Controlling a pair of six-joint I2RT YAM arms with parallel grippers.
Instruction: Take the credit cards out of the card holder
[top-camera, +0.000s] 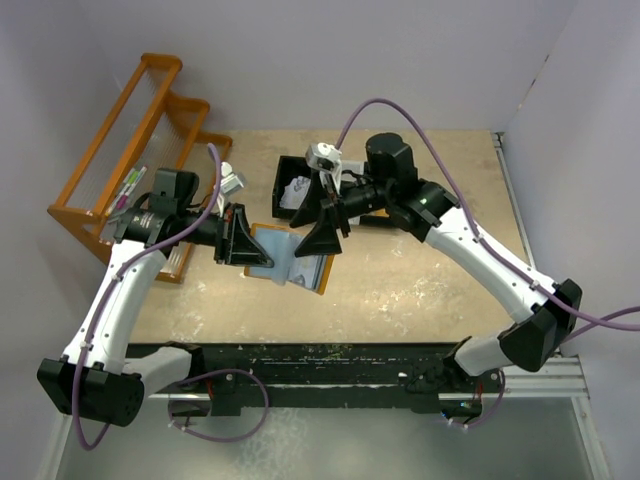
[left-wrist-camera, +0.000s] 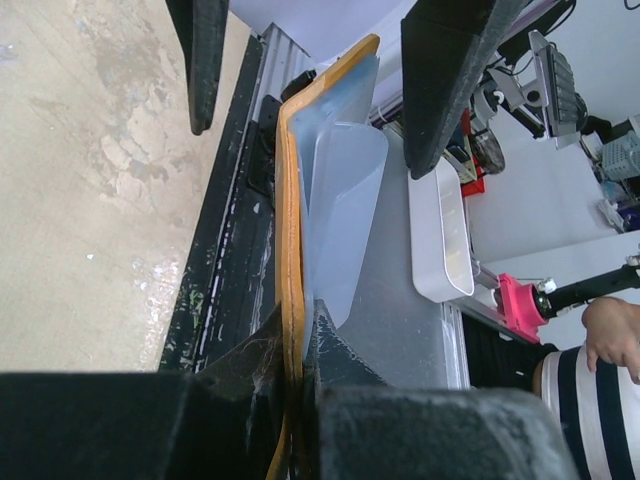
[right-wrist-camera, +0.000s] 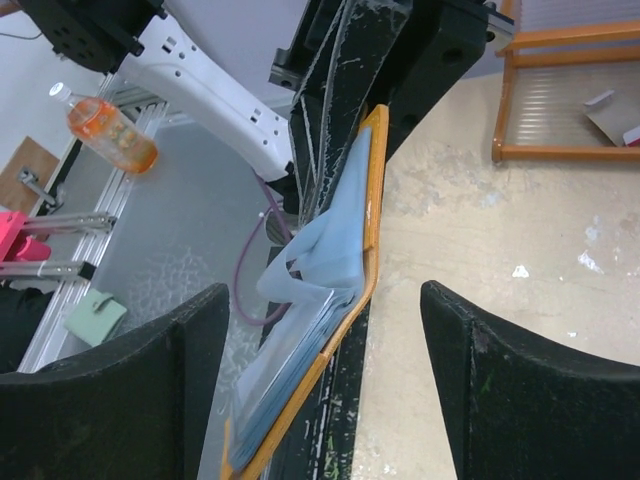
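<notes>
- While the left gripper pinches one edge of the card holder, the wallet is held open over the table, with its pale blue panels showing.
- Right gripper — jaws spread wide, straddling the holder's free end.
- Credit cards — I cannot tell them apart from the pockets.

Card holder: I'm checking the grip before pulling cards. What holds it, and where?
The left pincer clamps the card holder by one end of its orange cover. The right pincer is open, straddling the other end, holding nothing.
</notes>
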